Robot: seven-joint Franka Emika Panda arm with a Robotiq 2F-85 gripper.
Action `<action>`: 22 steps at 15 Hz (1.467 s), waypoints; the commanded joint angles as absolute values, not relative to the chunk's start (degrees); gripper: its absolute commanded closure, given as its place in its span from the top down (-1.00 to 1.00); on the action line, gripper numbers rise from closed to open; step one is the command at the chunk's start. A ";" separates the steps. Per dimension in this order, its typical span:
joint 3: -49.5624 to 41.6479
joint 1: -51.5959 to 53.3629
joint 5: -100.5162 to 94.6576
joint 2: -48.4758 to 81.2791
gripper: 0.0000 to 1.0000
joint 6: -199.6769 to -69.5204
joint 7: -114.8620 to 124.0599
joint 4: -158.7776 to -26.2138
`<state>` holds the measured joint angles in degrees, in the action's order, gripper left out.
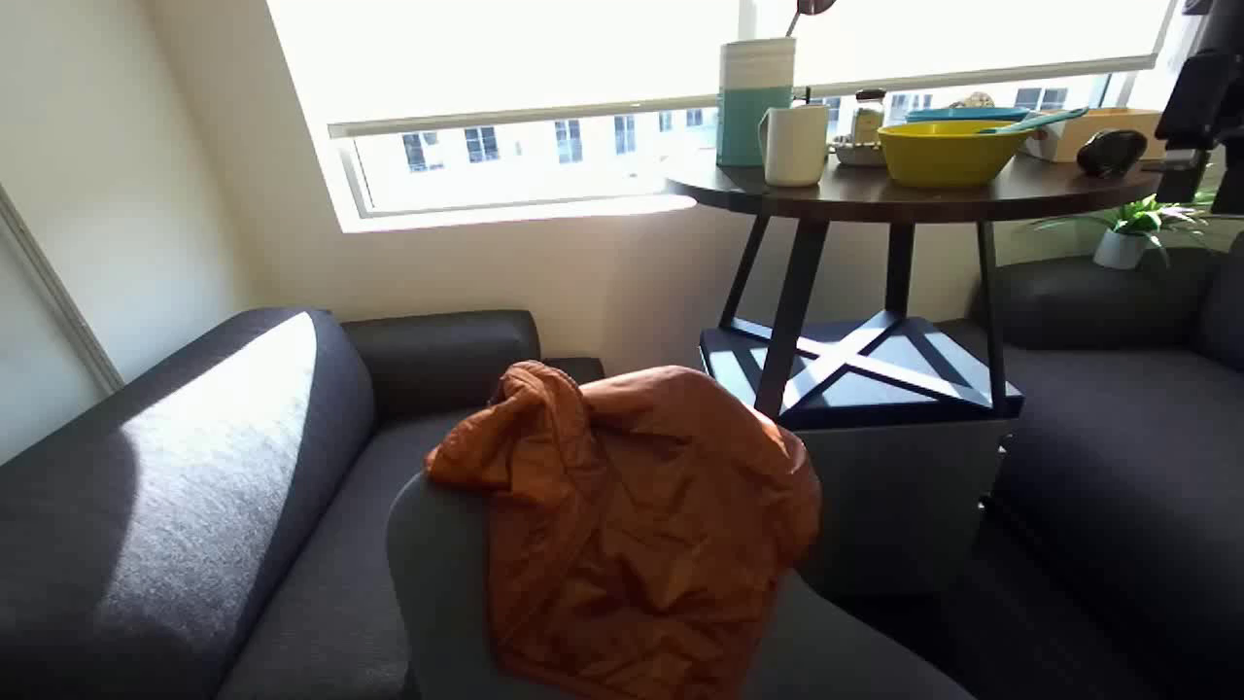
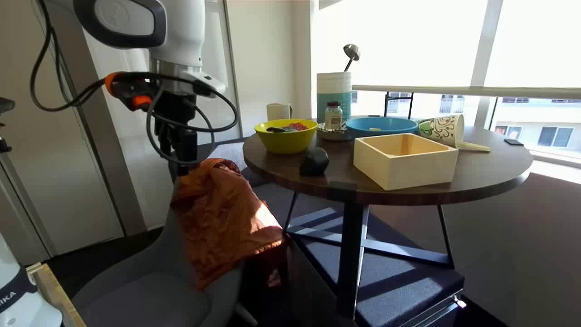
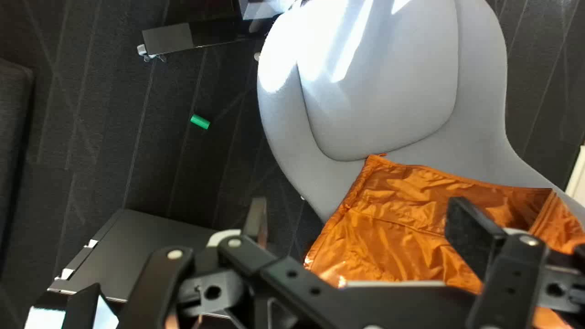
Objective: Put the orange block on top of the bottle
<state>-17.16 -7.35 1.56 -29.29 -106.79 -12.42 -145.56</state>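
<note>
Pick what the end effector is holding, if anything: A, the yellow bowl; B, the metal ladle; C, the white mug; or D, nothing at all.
D: in the wrist view the end effector is open, its fingers wide apart, with dark carpet and shiny orange cloth showing through the gap.

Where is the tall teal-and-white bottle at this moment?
In an exterior view, the teal-and-white bottle stands toward the left side of the round table, just behind the white mug and left of the yellow bowl.
</note>
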 commanded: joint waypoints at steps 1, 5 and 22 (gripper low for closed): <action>-16.05 -8.58 2.11 -29.09 1.00 -106.70 -12.94 -145.48; -16.05 -8.58 2.11 -29.09 1.00 -106.70 -12.94 -145.48; -16.64 -22.65 -3.48 -25.43 1.00 -128.28 3.48 -126.12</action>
<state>-17.96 -21.25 -0.47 -29.48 -124.83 -0.92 -131.90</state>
